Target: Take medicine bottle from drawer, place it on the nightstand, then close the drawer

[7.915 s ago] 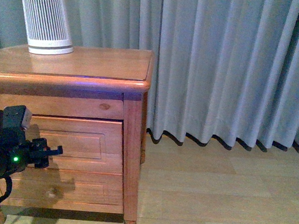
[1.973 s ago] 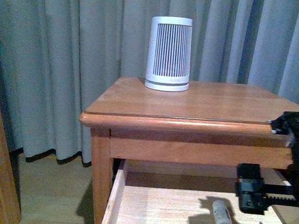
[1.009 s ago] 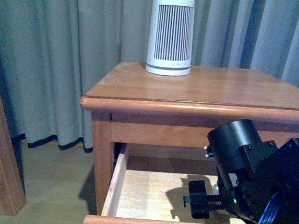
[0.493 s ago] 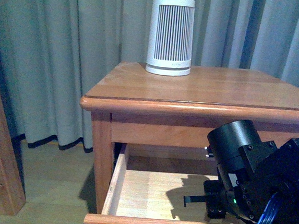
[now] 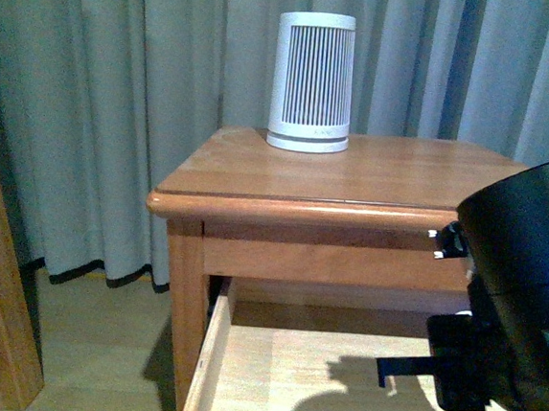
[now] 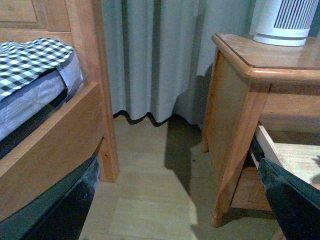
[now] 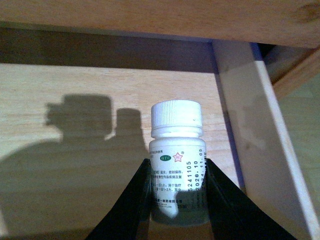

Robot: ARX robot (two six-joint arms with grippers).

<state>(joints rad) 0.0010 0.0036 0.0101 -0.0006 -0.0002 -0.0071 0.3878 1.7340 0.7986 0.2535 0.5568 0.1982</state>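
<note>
My right gripper point(image 7: 176, 164) is shut on the medicine bottle point(image 7: 176, 150), a small white labelled bottle with a ribbed white cap, and holds it over the pale floor of the open drawer point(image 7: 90, 90). In the front view the right arm fills the lower right, its gripper point(image 5: 404, 373) is over the open drawer point(image 5: 280, 360), and the bottle is hidden. The nightstand point(image 5: 354, 179) has an orange-brown top. My left gripper point(image 6: 175, 205) is open and empty, low over the floor beside the nightstand point(image 6: 235, 100).
A white ribbed device point(image 5: 312, 82) stands at the back of the nightstand top. Grey curtains point(image 5: 122, 77) hang behind. A wooden bed frame point(image 6: 60, 135) with checked bedding stands across a strip of wooden floor point(image 6: 150, 200) from the nightstand.
The bottle lay on the drawer floor two seconds ago; my right gripper has closed on it. The right arm has since moved up and to the right, closer to the camera.
</note>
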